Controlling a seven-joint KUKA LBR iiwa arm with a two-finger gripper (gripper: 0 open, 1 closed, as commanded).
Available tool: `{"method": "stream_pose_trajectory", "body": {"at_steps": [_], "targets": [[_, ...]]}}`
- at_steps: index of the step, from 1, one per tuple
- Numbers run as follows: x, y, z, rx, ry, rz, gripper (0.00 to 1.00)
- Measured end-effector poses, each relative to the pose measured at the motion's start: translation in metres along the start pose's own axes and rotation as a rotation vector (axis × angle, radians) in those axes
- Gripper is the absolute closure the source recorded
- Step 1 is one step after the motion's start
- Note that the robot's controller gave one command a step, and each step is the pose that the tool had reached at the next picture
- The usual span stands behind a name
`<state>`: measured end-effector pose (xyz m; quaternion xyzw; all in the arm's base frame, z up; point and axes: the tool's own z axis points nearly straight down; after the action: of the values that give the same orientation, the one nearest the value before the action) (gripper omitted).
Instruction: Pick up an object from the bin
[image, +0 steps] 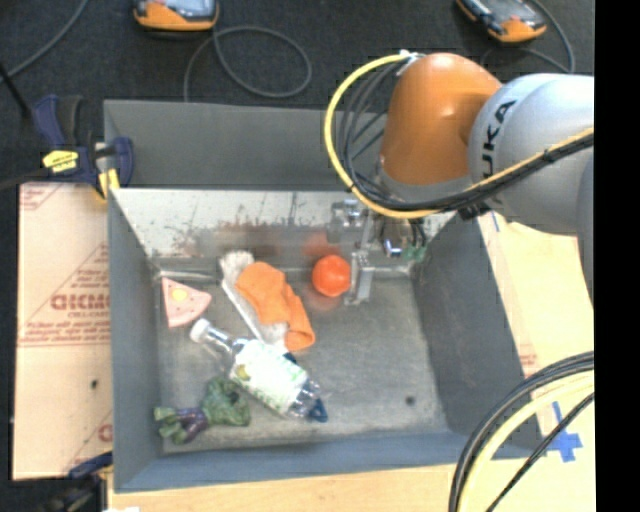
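My gripper (360, 284) hangs low over the back middle of the bin, close to the rear wall. A small orange ball (330, 275) lies on the bin floor right against the gripper's left side; whether it is gripped is not visible. An orange cloth (277, 299) lies crumpled just left of the ball, draped over a white stick-like thing (236, 270).
A pink and yellow wedge (183, 302) lies at the left. A clear plastic bottle (262, 375) with a white label lies slanted in the front middle. A green and purple soft toy (203, 411) sits in the front left corner. The bin's right half is bare floor.
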<state>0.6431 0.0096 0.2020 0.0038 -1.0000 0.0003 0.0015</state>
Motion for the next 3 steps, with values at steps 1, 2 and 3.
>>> {"method": "stream_pose_trajectory", "body": {"at_steps": [1, 2, 3], "targets": [[-0.001, 0.0, -0.005, 0.0, -0.007, 0.0, 0.0], [-0.005, 0.011, 0.036, -0.001, -0.015, 0.046, 0.0], [0.01, 0.019, 0.089, 0.0, -0.011, -0.002, 0.0]]}}
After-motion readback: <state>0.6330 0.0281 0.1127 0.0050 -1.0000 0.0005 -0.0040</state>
